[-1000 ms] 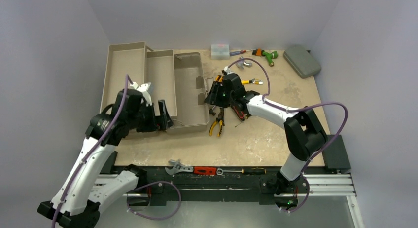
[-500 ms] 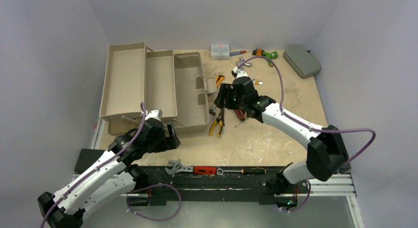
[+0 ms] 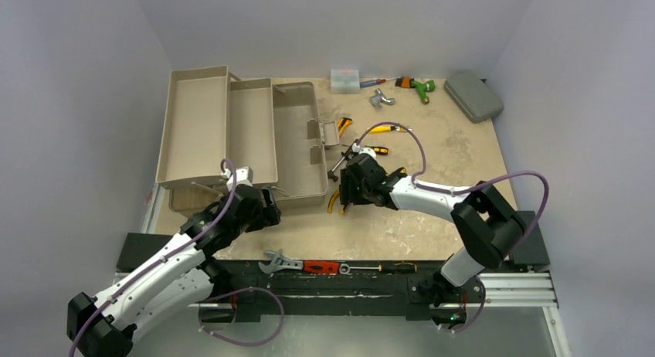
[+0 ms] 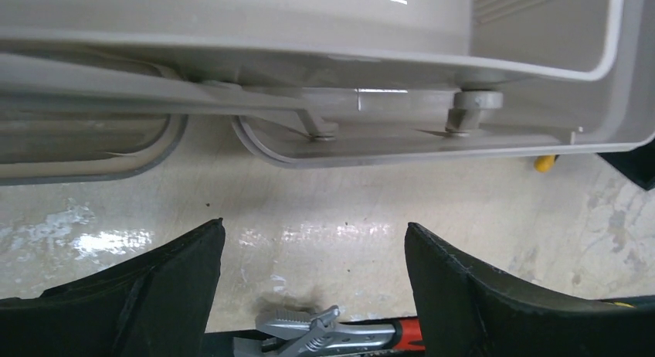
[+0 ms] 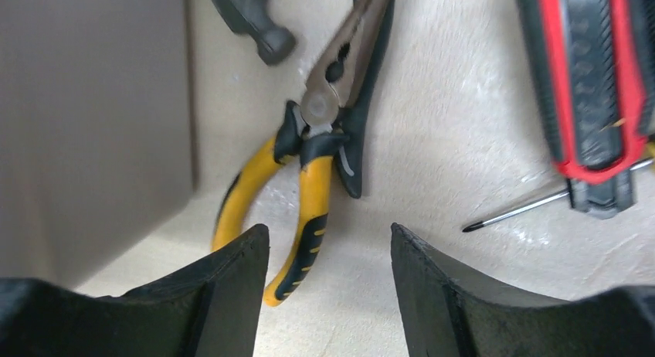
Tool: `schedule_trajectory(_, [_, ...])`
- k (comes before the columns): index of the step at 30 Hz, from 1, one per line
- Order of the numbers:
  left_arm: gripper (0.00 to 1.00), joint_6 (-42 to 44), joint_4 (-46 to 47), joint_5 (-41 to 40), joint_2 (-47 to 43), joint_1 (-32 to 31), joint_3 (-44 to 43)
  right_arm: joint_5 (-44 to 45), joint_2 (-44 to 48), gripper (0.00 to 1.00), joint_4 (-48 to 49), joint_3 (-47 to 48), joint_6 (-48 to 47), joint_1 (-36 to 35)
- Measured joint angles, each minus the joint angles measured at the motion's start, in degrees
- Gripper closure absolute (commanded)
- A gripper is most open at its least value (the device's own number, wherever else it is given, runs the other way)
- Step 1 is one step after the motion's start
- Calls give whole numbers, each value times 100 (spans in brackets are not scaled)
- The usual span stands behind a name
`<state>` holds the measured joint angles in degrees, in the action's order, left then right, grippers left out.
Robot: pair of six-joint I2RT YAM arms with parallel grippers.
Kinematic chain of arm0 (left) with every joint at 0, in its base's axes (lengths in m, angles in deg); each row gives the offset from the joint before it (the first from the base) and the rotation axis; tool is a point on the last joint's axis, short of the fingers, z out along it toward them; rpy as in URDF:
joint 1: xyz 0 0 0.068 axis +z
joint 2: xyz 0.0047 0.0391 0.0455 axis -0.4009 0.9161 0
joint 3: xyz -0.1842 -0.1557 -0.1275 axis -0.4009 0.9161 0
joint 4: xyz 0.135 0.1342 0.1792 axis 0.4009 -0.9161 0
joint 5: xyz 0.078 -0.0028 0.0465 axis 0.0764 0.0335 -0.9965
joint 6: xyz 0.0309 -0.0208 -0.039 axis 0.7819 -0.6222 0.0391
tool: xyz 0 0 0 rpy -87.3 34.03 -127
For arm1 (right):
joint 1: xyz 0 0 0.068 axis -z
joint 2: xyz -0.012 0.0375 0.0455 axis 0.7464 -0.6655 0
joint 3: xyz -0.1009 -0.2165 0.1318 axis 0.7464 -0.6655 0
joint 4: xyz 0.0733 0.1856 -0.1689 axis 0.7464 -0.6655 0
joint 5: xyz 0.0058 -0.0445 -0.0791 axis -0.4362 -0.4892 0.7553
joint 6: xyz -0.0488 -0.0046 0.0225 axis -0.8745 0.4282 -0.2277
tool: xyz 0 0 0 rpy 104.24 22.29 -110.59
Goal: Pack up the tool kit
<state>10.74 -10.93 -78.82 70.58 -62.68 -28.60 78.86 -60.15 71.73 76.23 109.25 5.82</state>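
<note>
The tan toolbox stands open at the back left with its trays folded out; its trays and near side fill the top of the left wrist view. Yellow-and-black-handled pliers lie on the table by the toolbox's right wall, partly under the arm in the top view. My right gripper is open and empty, low over the pliers' handles. A red-and-black handle and a thin screwdriver tip lie to its right. My left gripper is open and empty at the toolbox's near corner.
A silver wrench with a red handle and a screwdriver lie on the black near rail. At the back are a small clear box, a green-and-orange tool, a silver piece and a flat grey case. A yellow-handled tool lies mid-table.
My left arm has come down at the toolbox's front. My right gripper has moved from beside the toolbox latch toward me, down over the yellow pliers.
</note>
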Motion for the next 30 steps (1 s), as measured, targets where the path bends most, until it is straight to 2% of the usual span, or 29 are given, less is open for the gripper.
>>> schedule_trajectory(3, [16,107,116,-61,31,131,85,13,-190,49,184,-229,184,-66])
schedule_trajectory(7, [17,396,490,188,24,656,256,63,-337,61,490,-236,323,-61])
schedule_trajectory(9, [17,566,693,356,33,942,321,52,-391,71,588,-221,361,-61])
schedule_trajectory(13, [17,844,920,540,190,1147,328,55,-415,99,555,-219,400,-50])
schedule_trajectory(19, [17,1093,1073,640,778,1259,81,133,-302,100,282,-210,350,-42])
schedule_trajectory(30, [17,1375,942,1060,1637,1467,-494,304,581,100,-323,-205,-46,199])
